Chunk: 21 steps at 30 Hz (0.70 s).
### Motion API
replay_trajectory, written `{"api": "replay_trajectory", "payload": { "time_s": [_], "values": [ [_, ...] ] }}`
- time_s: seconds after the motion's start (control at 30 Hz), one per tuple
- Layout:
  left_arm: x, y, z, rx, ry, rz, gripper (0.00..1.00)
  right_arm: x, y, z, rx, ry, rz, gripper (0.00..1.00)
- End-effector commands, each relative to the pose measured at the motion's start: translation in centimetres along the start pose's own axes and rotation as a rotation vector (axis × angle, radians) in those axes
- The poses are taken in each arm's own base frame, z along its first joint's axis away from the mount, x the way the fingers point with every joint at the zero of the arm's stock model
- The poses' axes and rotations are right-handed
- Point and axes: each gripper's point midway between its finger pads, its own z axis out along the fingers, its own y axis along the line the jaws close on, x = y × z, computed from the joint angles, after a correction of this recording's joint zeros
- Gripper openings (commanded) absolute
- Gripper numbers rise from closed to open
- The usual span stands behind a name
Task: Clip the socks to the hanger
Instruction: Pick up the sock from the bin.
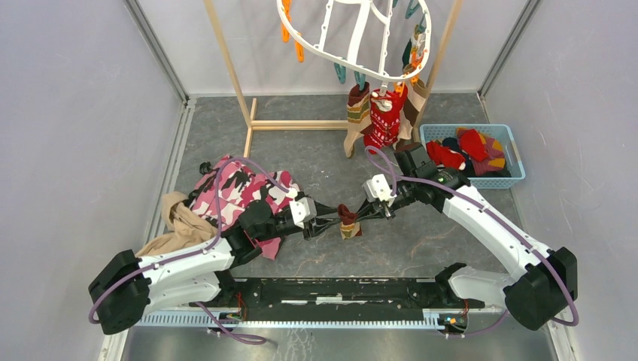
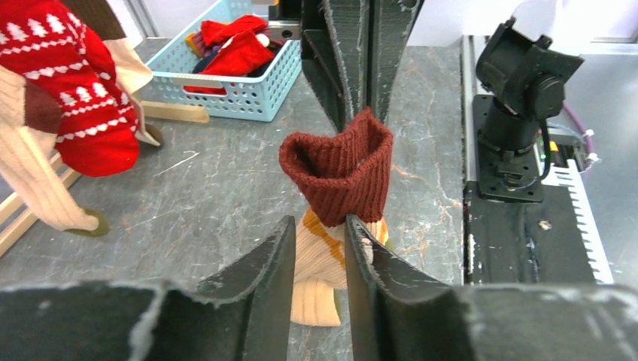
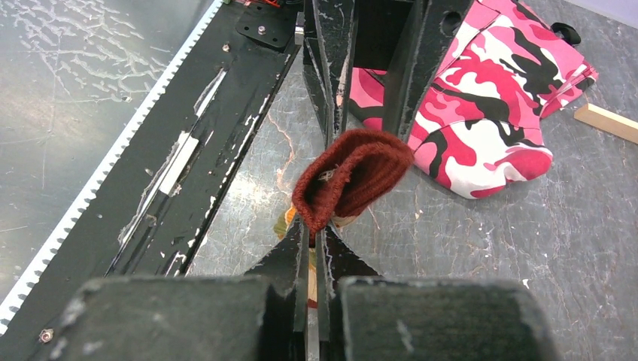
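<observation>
Closed right gripper [image 3: 314, 233] pinches sock [image 2: 338, 169] by cuff, long axis vertical. Below, left gripper [image 2: 319, 235] straddles its leg; grip cannot be told. Beyond right gripper, nearer that arm: hanger [image 1: 361, 34].

We see a ribbed knit sock [image 2: 338, 169], a matt veined stone-look tabletop [image 2: 211, 203], a smooth plastic basket [image 2: 248, 90], and bare wooden rails [image 2: 177, 113].
</observation>
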Motion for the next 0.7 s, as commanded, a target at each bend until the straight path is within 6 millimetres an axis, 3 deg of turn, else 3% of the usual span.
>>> {"api": "replay_trajectory", "payload": {
  "time_s": [0.0,0.07,0.27,0.43,0.67],
  "values": [
    [-3.5,-0.4,0.7,0.051,-0.112,0.033,0.33,-1.2,-0.6,0.0,-0.005,-0.02,-0.044,0.01],
    [-3.6,-0.6,0.7,0.062,-0.12,0.027,0.28,-1.1,-0.6,0.0,-0.003,-0.017,-0.04,0.01],
    [-3.8,-1.0,0.7,0.078,-0.133,0.009,0.02,-1.0,-0.8,0.0,0.003,-0.011,-0.033,0.01],
    [-3.3,-0.8,0.5,0.061,-0.12,0.007,0.02,-1.0,-1.0,-0.1,0.013,-0.001,-0.032,0.01],
    [-2.8,-0.2,-1.3,0.007,-0.099,0.052,0.51,-0.8,-1.1,-0.2,0.022,0.01,-0.034,0.01]
  ]
}}
